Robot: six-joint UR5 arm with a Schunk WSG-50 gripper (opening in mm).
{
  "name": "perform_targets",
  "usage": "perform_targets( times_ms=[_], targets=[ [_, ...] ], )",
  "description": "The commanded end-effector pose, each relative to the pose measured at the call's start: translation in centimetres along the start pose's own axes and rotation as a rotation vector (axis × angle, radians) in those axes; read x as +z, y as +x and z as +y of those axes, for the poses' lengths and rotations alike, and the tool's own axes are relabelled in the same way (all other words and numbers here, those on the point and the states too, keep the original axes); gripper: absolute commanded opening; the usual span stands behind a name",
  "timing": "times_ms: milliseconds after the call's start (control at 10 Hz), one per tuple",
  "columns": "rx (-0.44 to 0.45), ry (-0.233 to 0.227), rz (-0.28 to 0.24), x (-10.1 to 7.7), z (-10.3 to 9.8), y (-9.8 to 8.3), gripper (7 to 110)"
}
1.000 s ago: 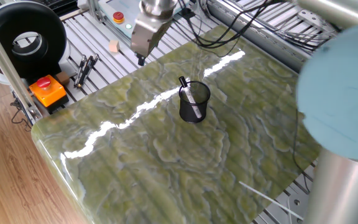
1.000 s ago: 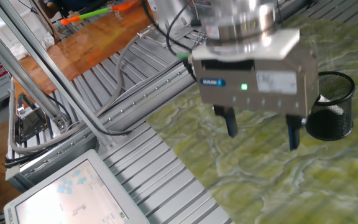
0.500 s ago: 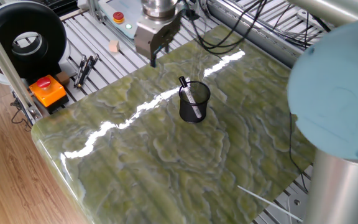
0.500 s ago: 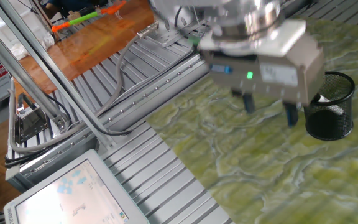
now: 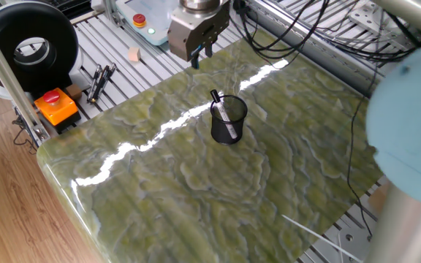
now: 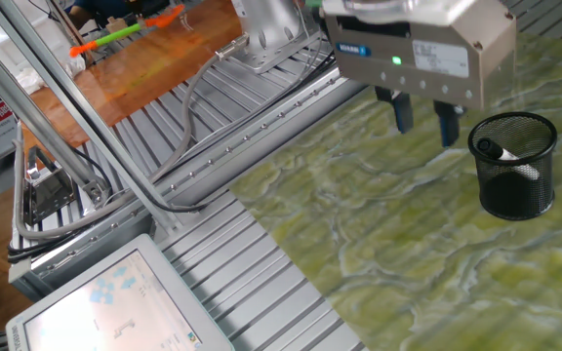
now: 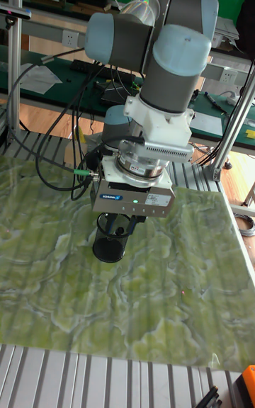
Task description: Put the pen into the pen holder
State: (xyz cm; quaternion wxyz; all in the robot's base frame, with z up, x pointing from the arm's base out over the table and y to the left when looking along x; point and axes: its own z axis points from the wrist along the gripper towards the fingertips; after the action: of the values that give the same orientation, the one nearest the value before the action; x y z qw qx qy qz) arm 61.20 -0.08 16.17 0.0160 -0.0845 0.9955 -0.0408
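The pen holder (image 5: 229, 120), a black mesh cup, stands upright on the green marble table (image 5: 196, 190). The pen (image 5: 218, 102) leans inside it, its black cap poking above the rim at the left. The other fixed view shows the white barrel (image 6: 501, 152) through the cup's mouth (image 6: 513, 168). My gripper (image 5: 201, 57) hangs nearly closed and empty above the table's far edge, left of the cup and apart from it. Its two dark fingers (image 6: 402, 111) stand a little apart in the other fixed view. In the tall view the gripper (image 7: 122, 225) partly hides the pen holder (image 7: 108, 251).
An orange box with a red button (image 5: 55, 107), a group of dark pens (image 5: 99, 79) and a black spool (image 5: 28, 45) lie on the slatted frame left of the table. Cables (image 5: 298, 40) run along the back. A screen (image 6: 115, 302) sits at the lower left of the other fixed view.
The gripper has swung from beside the table's far left edge toward the back and risen, its fingers now closer together and still empty. The pen and the pen holder have not moved.
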Motion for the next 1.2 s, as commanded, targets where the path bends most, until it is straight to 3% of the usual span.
perform_targets(
  times_ms=[0, 100, 300, 400, 900, 1100],
  targets=[
    [0.032, -0.03, -0.055, -1.0, 0.5, -0.6, 7],
    [0.033, -0.036, -0.064, -1.1, 0.7, -0.7, 7],
    [0.055, -0.102, -0.072, -1.3, 2.3, -0.9, 7],
    [0.065, -0.111, -0.048, -1.2, 2.5, -0.4, 7],
    [0.055, -0.082, -0.052, -1.2, 1.9, -0.3, 7],
    [0.055, -0.091, -0.055, -1.2, 2.1, -0.4, 7]
  ],
)
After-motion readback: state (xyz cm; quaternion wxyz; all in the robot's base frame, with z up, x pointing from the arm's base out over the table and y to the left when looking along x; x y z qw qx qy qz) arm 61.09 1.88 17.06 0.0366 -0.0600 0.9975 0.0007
